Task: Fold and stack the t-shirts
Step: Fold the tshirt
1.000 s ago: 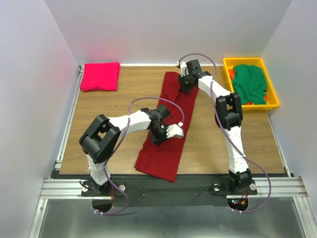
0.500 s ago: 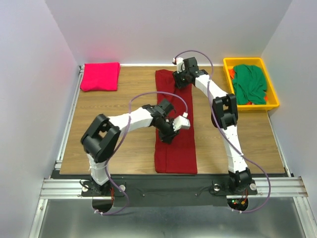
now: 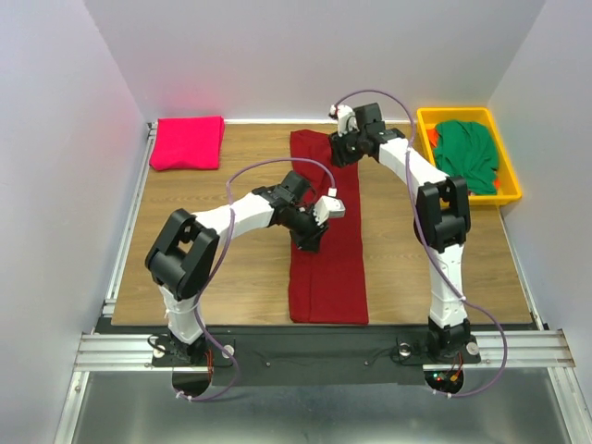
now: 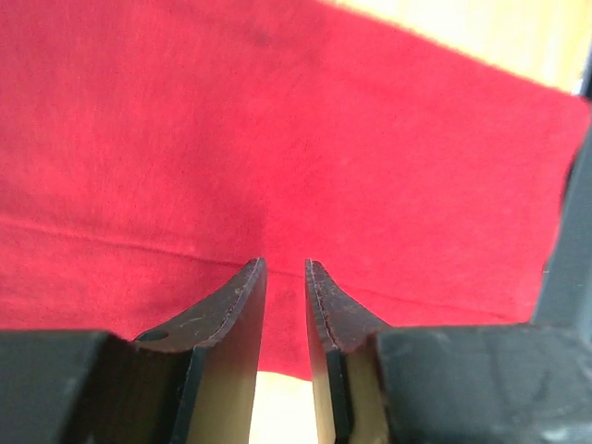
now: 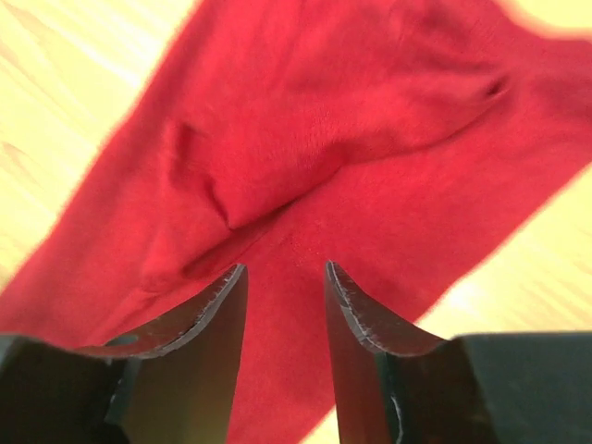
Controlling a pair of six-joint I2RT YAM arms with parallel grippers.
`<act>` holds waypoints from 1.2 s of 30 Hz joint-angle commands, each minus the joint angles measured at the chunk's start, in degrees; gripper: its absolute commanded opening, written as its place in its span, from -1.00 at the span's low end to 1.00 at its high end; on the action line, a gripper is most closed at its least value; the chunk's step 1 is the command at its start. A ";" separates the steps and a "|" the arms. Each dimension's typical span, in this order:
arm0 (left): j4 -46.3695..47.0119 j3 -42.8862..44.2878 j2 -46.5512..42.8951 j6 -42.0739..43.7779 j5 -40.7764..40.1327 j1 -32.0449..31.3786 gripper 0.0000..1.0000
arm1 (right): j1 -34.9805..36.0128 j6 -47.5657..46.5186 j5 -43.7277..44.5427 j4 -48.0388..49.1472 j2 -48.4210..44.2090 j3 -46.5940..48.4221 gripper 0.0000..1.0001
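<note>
The dark red t-shirt (image 3: 329,277) lies folded into a long narrow strip running from the back of the table to its front edge. My left gripper (image 3: 309,238) hovers over the strip's middle, at its left edge. Its jaws (image 4: 285,268) stand a little apart with nothing between them, and red cloth (image 4: 277,139) fills the view beyond. My right gripper (image 3: 343,153) sits over the strip's far right corner. It is open (image 5: 285,270) just above the wrinkled cloth (image 5: 305,139). The pink t-shirt (image 3: 188,141) lies folded at the back left. The green t-shirt (image 3: 467,153) is crumpled in the bin.
A yellow plastic bin (image 3: 462,113) stands at the back right corner of the wooden table (image 3: 213,268). White walls close in the left, back and right sides. A metal rail (image 3: 305,350) runs along the near edge.
The dark red t-shirt swung from a slanted lie to a straight strip. Both grippers opened and let go of it. The left gripper has drawn back slightly and upward.
</note>
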 commanded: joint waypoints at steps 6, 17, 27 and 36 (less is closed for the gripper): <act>-0.58 -1.05 4.59 -0.22 1.92 2.24 -0.36 | -0.14 -1.21 2.73 1.64 8.46 2.52 -0.17; -1.81 2.99 10.66 1.63 0.08 9.53 -0.42 | -0.22 -0.08 9.95 5.33 18.48 12.96 -0.19; -1.73 6.95 13.39 0.84 -0.28 11.73 -0.40 | -0.31 -0.87 12.94 7.97 24.20 22.20 -0.10; -1.02 7.57 6.46 1.80 0.60 13.49 -0.26 | -0.14 1.59 9.79 8.68 16.24 21.07 0.34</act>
